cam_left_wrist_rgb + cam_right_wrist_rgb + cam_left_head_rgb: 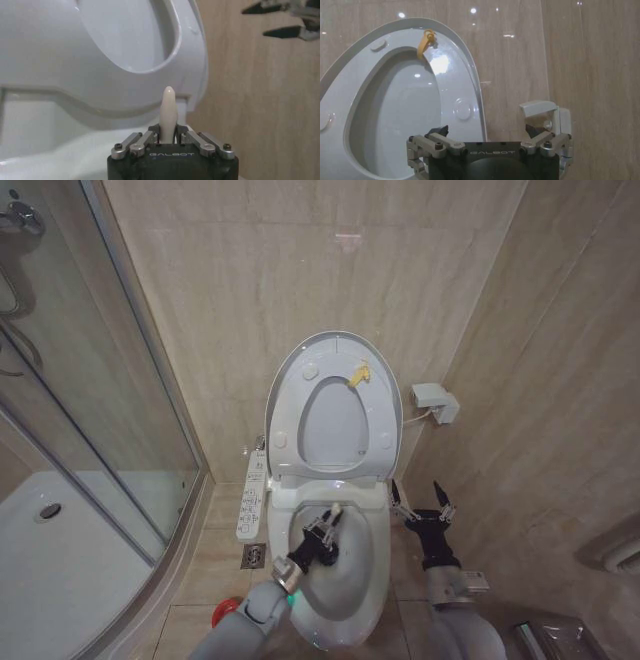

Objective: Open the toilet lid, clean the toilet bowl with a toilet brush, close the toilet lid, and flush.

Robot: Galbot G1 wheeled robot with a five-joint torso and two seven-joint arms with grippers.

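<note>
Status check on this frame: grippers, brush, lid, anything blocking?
Left gripper shut on toilet brush handle, over the toilet bowl. Right gripper open, idle right of the bowl. Toilet lid up against the wall. Nothing blocking.

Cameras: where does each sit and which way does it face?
Head: high up, looking down at the toilet bowl; both arms show.
Left wrist: behind the left hand, shut on the toilet brush, facing the raised seat.
Right wrist: behind the open right hand, facing the seat too.
Shared: the raised seat.

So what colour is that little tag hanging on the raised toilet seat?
Yellow. The tag shows best in the right wrist view, near the seat's top edge.
</note>
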